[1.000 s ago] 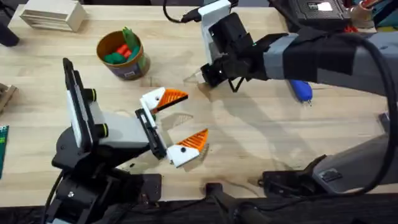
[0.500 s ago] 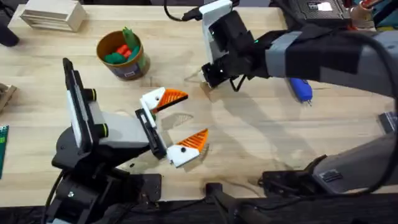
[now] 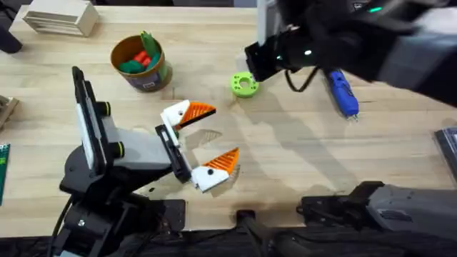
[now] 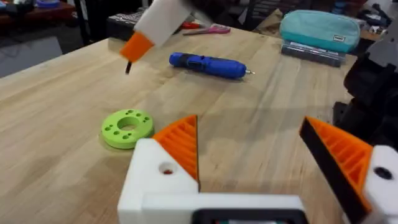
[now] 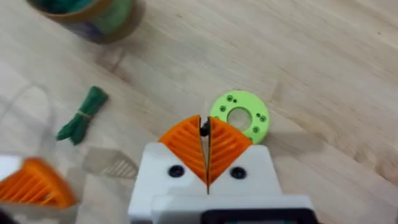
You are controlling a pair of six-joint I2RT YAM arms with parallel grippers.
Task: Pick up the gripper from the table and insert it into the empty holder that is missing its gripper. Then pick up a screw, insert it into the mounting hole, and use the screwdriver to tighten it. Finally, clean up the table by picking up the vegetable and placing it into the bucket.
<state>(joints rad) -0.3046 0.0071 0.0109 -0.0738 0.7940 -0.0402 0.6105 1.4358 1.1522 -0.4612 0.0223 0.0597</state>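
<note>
My right gripper (image 5: 205,134) hangs above the table, shut, with a small dark screw (image 5: 204,127) pinched between its orange pads; the left wrist view shows it too (image 4: 133,51). Just below it lies a lime-green disc (image 3: 243,84) with holes. The blue screwdriver (image 3: 343,93) lies on the table right of the disc. My left gripper (image 3: 207,139) rests low at the table's middle, open, both white fingers (image 4: 177,146) carrying orange tips. A dark green vegetable (image 5: 84,115) lies on the wood near the bucket (image 3: 141,63). The loose gripper is already seated in its holder on my left gripper.
The bucket holds orange-red and green toy vegetables. A pale wooden block (image 3: 61,16) sits at the back left. A teal case (image 4: 320,31) stands beyond the screwdriver. Bare wood stretches between the disc and the table's front right.
My right arm has lifted and swung back to the right, uncovering the lime-green disc it hovered over. The left arm has stayed put.
</note>
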